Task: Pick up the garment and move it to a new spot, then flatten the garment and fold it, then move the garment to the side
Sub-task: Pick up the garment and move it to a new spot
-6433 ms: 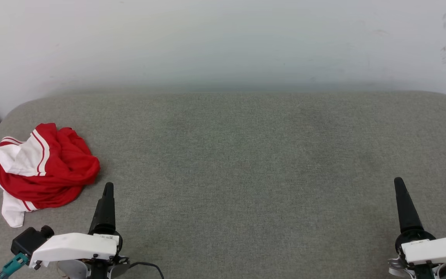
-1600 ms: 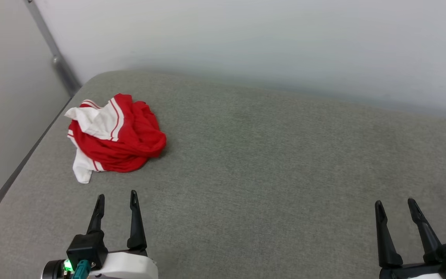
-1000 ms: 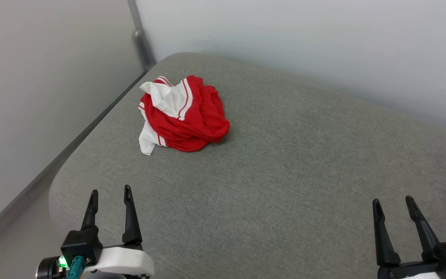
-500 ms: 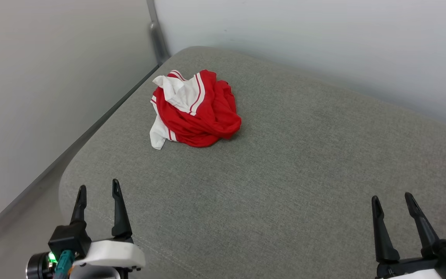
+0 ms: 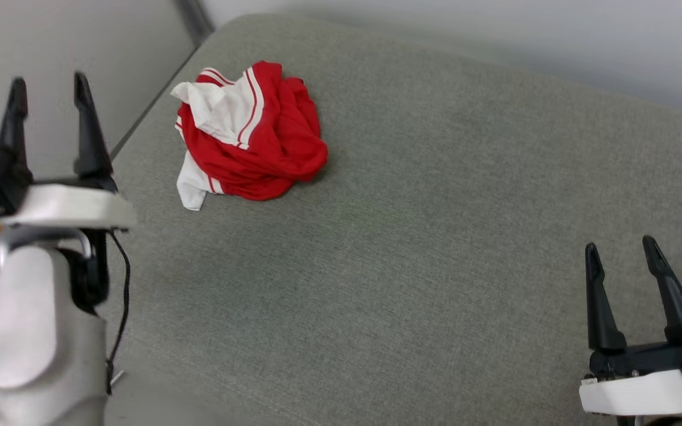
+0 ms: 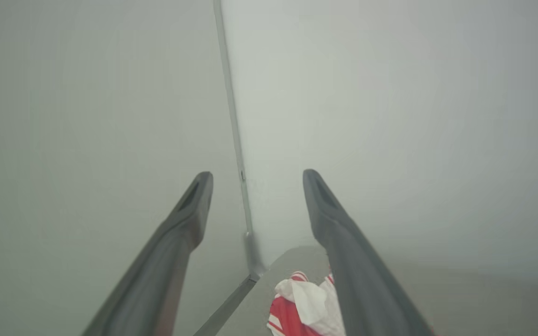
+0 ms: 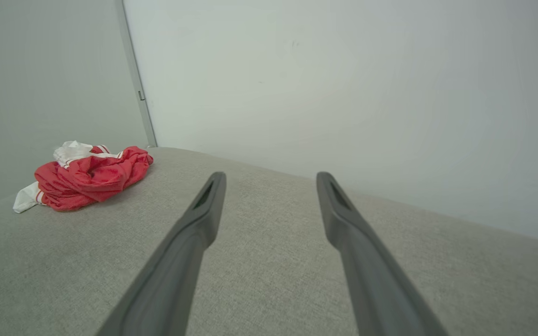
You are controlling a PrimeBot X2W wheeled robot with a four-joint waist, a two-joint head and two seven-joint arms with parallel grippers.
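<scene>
Padding of grey woven fabric covers the broad worktop (image 5: 436, 207), where the crumpled red soft-fabric T-shirt with white striped sleeves (image 5: 258, 139) lies bunched near a corner, apparently awaiting pickup. The left gripper (image 5: 46, 89), lifted near the T-shirt's left, and the right gripper (image 5: 619, 248), well to its right, hold their jaws wide and empty. The right wrist view shows the heap's low profile; the left wrist view catches a white sleeve.
</scene>
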